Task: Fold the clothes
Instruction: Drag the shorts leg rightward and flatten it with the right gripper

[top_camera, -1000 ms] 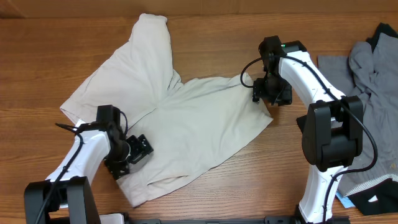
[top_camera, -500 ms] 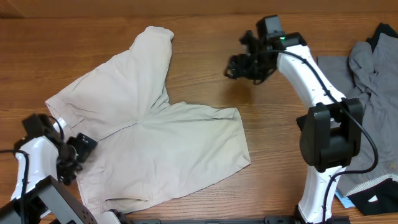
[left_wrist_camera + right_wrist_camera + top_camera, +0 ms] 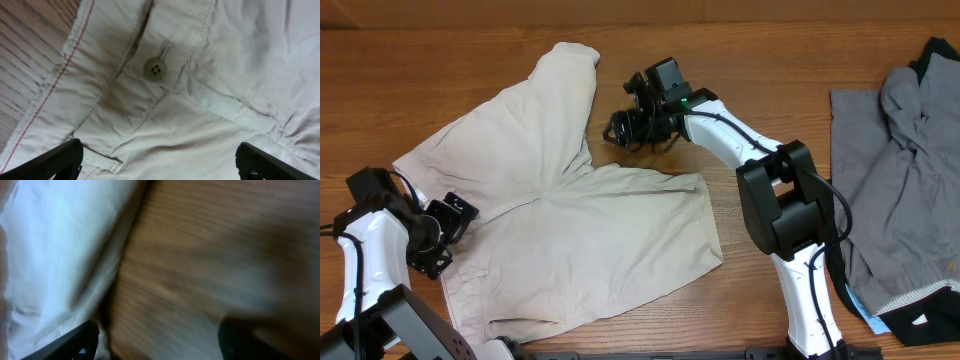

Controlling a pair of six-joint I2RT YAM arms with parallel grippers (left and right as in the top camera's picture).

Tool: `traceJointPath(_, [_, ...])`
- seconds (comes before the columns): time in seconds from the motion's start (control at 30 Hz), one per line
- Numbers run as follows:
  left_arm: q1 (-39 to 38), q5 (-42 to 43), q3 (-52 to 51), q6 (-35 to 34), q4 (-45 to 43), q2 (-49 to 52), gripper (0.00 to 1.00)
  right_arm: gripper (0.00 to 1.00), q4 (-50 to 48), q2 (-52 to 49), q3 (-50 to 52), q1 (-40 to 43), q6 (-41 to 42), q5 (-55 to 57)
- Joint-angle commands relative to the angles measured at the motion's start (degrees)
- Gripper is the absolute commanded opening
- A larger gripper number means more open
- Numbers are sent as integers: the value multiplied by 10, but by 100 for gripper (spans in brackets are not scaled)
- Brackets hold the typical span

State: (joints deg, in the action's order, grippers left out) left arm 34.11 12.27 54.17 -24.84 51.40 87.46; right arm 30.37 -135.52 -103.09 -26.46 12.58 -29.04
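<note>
Right hand (image 3: pixel 623 128) swung left; jaws apart, empty. Shorts (image 3: pixel 570 230) spread flat on table (image 3: pixel 770 60); upper leg (image 3: pixel 555 100) just left of it, long axis running away. Left hand (image 3: pixel 442 238) open over waistband (image 3: pixel 100 75). Right arm nearer that leg.

matt beige cloth shorts (image 3: pixel 570 230); grained wood table (image 3: pixel 440 70)

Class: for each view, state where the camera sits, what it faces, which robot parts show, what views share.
Overhead: above the table, looking down on shorts, grey garments, left gripper, right gripper.
Left wrist: on left arm, facing the waistband button; open fingertips show.
Right wrist: on right arm, blurred, facing table beside shorts; fingertips show.
Shared: the shorts.
</note>
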Motion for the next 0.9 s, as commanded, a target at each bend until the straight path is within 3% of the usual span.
traceJointPath(0.0, [-7, 12, 11, 13, 7, 2, 100, 79, -45, -14, -8, -11, 12, 11])
traceJointPath(0.3, [-12, 13, 11, 13, 13, 2, 100, 79, -74, -31, -8, -55, 10, 102])
traceJointPath(0.67, [-12, 13, 11, 13, 17, 2, 100, 77, -157, -66, -8, -89, 10, 92])
traceJointPath(0.83, [-12, 13, 11, 13, 17, 2, 100, 70, -244, -66, -8, -89, 12, 8])
traceJointPath(0.87, [-12, 13, 11, 13, 17, 2, 100, 58, -251, -66, -8, -90, 13, 4])
